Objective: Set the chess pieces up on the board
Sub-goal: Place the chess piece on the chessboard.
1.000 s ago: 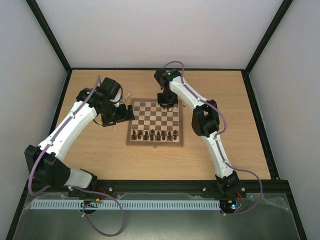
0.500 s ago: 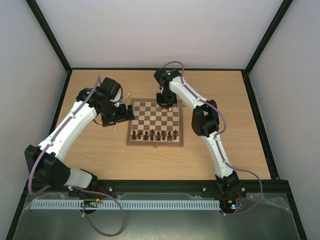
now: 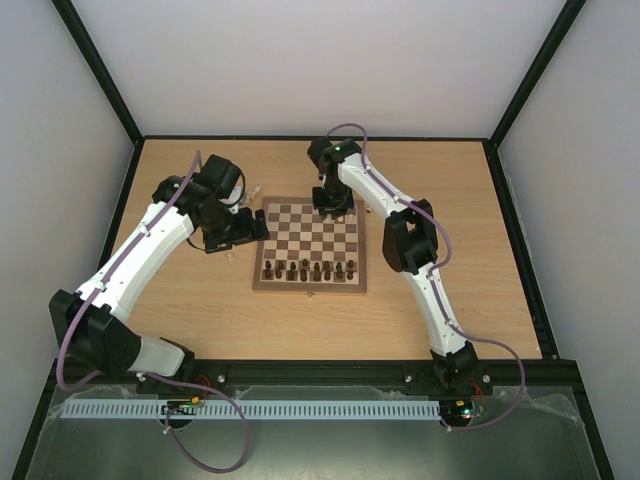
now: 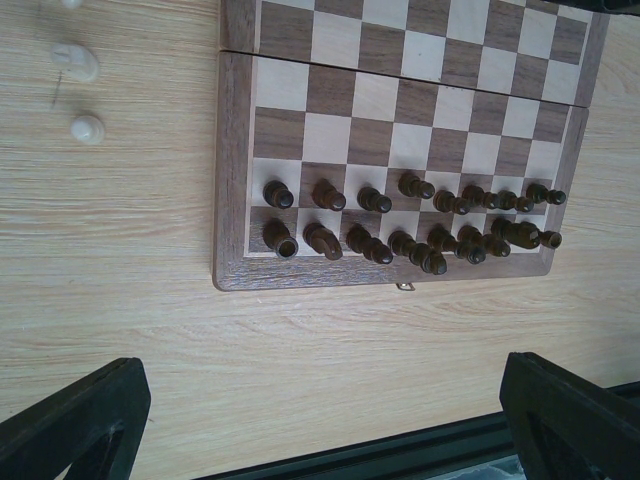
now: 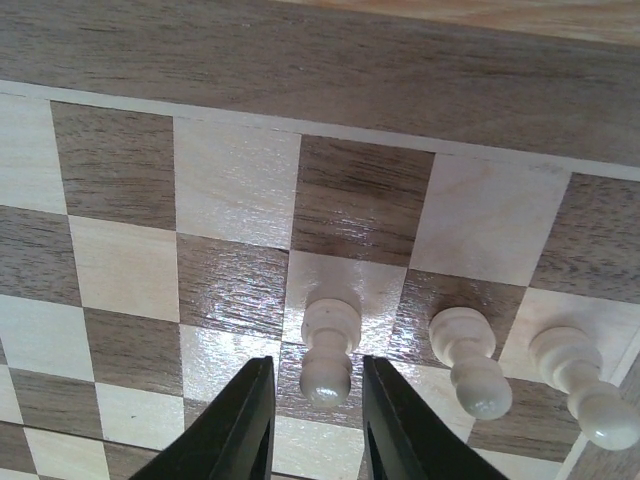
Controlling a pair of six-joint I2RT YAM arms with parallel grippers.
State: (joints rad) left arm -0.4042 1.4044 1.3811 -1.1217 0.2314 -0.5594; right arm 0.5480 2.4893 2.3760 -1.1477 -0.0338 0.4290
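Chess pieces [image 3: 305,268] matter here chiefly at the right gripper [image 5: 317,375], whose jaws stand narrowly parted on either side of a pale pawn [image 5: 330,340]. A sliver of gap seems to show on both flanks, though any contact lower down is hard to judge. The pawn stands upright on a light square in the second row from the border of the board [image 5: 120,50], likely because that row belongs to pawns and the row behind is left free for larger pieces. At three o'clock from it two more pale pawns [image 5: 465,360] stand on neighbouring squares, building the same row. From above, this is the board's twelve-o'clock edge, while dark pieces [image 4: 375,200] fill two rows at six o'clock. The left gripper [image 4: 320,420], spread wide and holding nothing, hovers over the table [image 4: 120,300] by the board's nine-o'clock side, near loose pale pieces [image 4: 80,65], probably ready to fetch one.
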